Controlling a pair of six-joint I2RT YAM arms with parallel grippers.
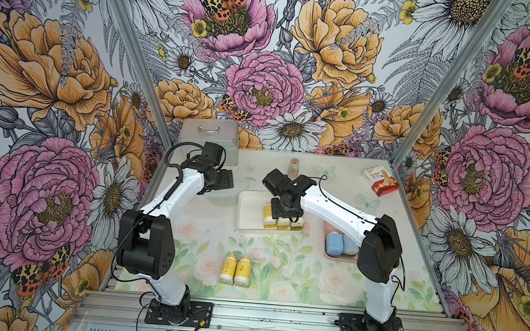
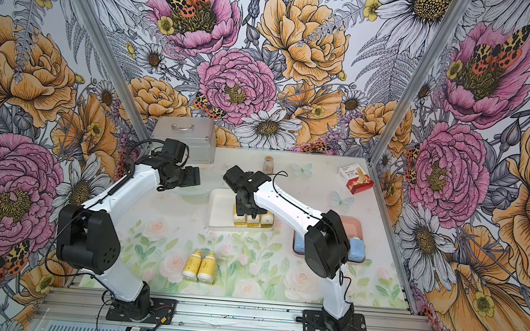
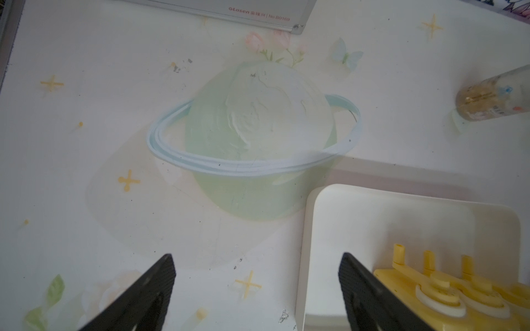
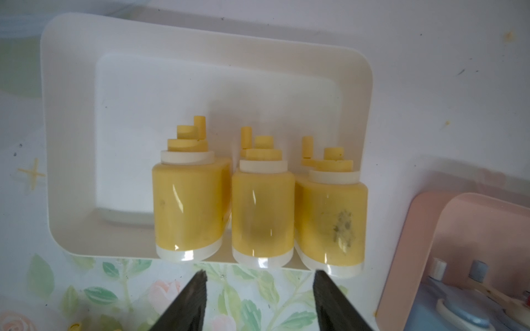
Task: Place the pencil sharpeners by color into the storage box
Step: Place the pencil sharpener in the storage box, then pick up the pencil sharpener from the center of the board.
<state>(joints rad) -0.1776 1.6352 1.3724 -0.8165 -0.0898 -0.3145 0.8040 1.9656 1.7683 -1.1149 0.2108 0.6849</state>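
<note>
**A:** What lies closest in?

**B:** The metal rail that carries both arm bases. Just beyond it, on the flowered mat, two yellow sharpeners lie side by side, narrow tops pointing far.

**A:** And the other yellow ones?

**B:** Three lie in a row in the white tray at mid-table. They are packed into its near right corner, with their white bases at the near rim.

**A:** Is the right gripper holding one?

**B:** No. It hangs over that near rim with its fingers apart and nothing between them.

**A:** And the left gripper?

**B:** It is spread wide and empty, above the bare mat just left of the white tray.

**A:** Where are the blue ones?

**B:** The light-blue sharpeners sit in the pink tray, right of the white one. Two show in a top view. The right arm covers the rest of that tray, so I cannot give a count.

**A:** Anything else on the table?

**B:** A brown vial stands far of the white tray. A red-and-white carton sits at the far right, and a metal case at the far left.
</note>
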